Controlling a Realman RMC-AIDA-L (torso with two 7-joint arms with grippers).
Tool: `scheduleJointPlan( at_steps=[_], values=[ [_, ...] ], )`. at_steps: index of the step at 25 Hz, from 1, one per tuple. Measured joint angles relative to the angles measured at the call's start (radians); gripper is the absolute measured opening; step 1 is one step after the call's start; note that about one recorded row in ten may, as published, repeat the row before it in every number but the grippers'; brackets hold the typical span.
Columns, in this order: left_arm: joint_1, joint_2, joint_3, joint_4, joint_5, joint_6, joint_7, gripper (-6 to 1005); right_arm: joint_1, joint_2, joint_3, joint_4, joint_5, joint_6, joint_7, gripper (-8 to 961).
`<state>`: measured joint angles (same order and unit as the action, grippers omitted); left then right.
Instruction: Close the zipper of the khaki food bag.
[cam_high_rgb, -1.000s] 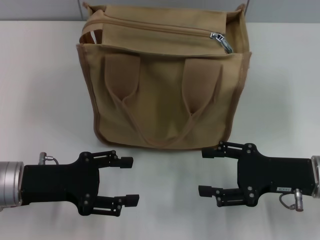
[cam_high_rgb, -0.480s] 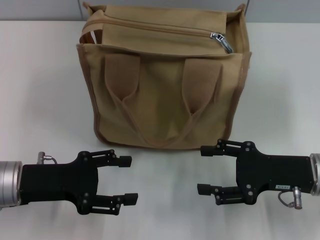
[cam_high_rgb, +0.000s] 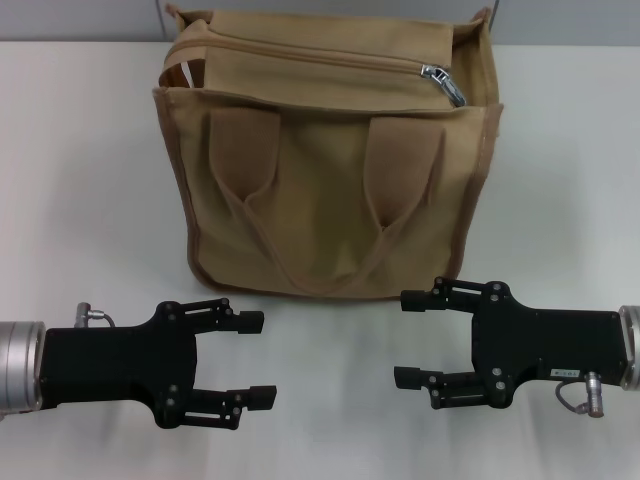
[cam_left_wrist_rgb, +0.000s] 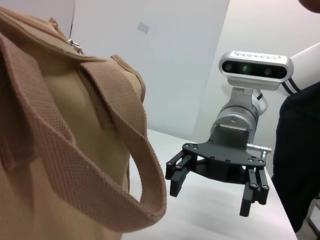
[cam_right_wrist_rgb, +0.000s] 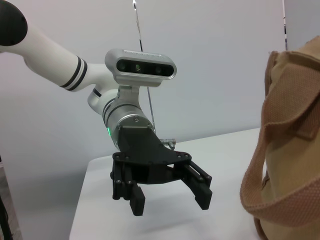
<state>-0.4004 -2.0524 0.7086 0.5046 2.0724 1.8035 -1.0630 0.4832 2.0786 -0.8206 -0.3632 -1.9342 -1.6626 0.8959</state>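
The khaki food bag (cam_high_rgb: 330, 190) stands upright at the far middle of the white table, a handle hanging down its front. The zipper (cam_high_rgb: 320, 55) runs across its top. Its silver slider and pull tab (cam_high_rgb: 440, 80) sit near the bag's right end. My left gripper (cam_high_rgb: 268, 358) is open and empty on the near left, in front of the bag and clear of it. My right gripper (cam_high_rgb: 399, 337) is open and empty on the near right, also clear. The left wrist view shows the bag (cam_left_wrist_rgb: 60, 150) and the right gripper (cam_left_wrist_rgb: 211, 197). The right wrist view shows the left gripper (cam_right_wrist_rgb: 170, 204).
The white table (cam_high_rgb: 80, 180) stretches to both sides of the bag. A grey wall panel (cam_high_rgb: 80, 20) runs behind the table's far edge. One handle loop (cam_right_wrist_rgb: 265, 190) hangs close in the right wrist view.
Both grippers have shifted very slightly; the right one has edged a little to the left. The bag and slider have not moved.
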Motion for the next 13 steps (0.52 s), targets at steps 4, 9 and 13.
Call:
scheduleJointPlan(
  at_steps=[4, 9, 13],
  values=[
    [0.000, 0.003, 0.000, 0.000, 0.000, 0.000, -0.001, 834, 0.000, 0.000, 0.000, 0.001, 0.000, 0.000, 0.000, 810],
    [0.001, 0.004, 0.000, 0.000, -0.003, 0.000, 0.000, 834, 0.000, 0.000, 0.000, 0.001, 0.000, 0.004, 0.000, 810],
    [0.002, 0.005, 0.000, 0.000, -0.003, 0.000, 0.000, 834, 0.001, 0.000, 0.000, 0.001, 0.000, 0.011, 0.001, 810]
  ],
)
